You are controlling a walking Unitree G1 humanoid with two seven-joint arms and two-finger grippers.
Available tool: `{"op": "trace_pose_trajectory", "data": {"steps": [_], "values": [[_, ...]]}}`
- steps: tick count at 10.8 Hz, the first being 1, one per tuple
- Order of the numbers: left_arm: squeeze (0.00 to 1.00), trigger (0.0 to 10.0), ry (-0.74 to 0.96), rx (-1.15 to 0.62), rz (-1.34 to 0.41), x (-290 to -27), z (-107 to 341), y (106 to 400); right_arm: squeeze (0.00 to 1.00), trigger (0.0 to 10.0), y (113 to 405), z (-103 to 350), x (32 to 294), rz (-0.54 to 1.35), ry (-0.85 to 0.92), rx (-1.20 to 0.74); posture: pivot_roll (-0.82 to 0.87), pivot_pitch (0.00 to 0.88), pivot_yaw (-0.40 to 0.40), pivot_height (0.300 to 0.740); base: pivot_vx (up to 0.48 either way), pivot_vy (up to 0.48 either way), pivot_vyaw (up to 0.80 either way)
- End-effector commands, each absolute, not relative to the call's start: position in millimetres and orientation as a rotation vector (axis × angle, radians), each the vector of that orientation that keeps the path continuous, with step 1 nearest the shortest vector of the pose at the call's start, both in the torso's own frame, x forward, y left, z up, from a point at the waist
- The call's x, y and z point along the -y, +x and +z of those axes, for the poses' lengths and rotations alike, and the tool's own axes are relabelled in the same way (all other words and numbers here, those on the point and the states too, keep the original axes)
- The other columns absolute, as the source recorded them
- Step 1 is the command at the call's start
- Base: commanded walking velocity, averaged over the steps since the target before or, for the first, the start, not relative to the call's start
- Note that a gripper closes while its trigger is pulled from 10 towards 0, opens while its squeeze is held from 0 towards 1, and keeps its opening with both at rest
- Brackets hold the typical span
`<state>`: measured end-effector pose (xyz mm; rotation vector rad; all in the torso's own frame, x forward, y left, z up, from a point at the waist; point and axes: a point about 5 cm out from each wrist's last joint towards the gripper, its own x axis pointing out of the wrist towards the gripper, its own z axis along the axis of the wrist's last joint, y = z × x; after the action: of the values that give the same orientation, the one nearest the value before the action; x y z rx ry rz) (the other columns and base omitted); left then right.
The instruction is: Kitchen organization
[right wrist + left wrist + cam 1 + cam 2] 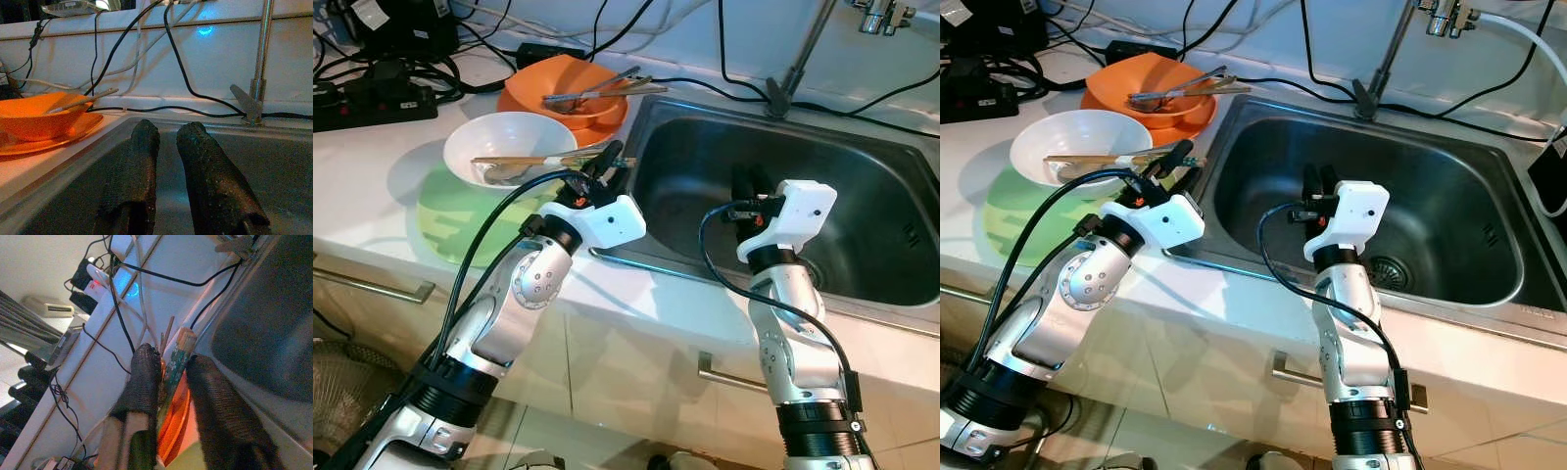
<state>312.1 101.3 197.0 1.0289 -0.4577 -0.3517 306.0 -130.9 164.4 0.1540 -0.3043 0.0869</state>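
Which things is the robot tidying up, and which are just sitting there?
For the job:
- white bowl on green plate
- wooden chopsticks between the left gripper fingers
- orange bowl holding metal cutlery
- steel sink, right gripper over it

Just lying about:
- black cables
- black power strip
- tap

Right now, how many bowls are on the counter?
2: a white bowl on the green plate beside the sink, and an orange bowl on an orange plate behind it.
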Motion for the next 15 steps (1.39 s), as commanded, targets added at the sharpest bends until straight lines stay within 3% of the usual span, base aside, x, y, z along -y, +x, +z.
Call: {"op": "trace_pose_trajectory", "data": {"steps": [1, 3, 10, 14, 15], "values": [[0.0, 1.5, 1.039, 0.484, -0.344, -99.0, 202.4, 313.6, 0.0, 10.0, 304.8, 158.5, 132.0, 0.084, 0.153, 0.29, 0.03, 0.082, -0.077, 0.74, 0.0, 0.0, 0.0], [0.0, 0.0, 1.042, 0.494, -0.343, -97.8, 203.7, 313.6, 0.0, 10.0, 304.8, 157.7, 130.6, 0.086, 0.158, 0.287, 0.03, 0.081, -0.076, 0.74, 0.0, 0.0, 0.0], [0.0, 0.0, 1.078, 0.578, -0.288, -99.2, 225.1, 313.5, 0.0, 10.0, 305.2, 155.6, 129.1, 0.091, 0.161, 0.283, 0.03, 0.082, -0.077, 0.74, 0.0, 0.0, 0.0], [0.0, 0.0, 1.104, 0.833, -0.084, -105.8, 289.5, 304.4, 0.0, 10.0, 305.8, 154.7, 128.6, 0.094, 0.16, 0.278, 0.04, 0.085, -0.081, 0.74, 0.0, 0.0, 0.0], [0.0, 1.6, 1.07, 0.905, -0.084, -100.7, 304.2, 299.2, 0.0, 10.0, 305.9, 154.5, 128.5, 0.094, 0.159, 0.276, 0.04, 0.083, -0.08, 0.74, 0.0, 0.0, 0.0]]}}
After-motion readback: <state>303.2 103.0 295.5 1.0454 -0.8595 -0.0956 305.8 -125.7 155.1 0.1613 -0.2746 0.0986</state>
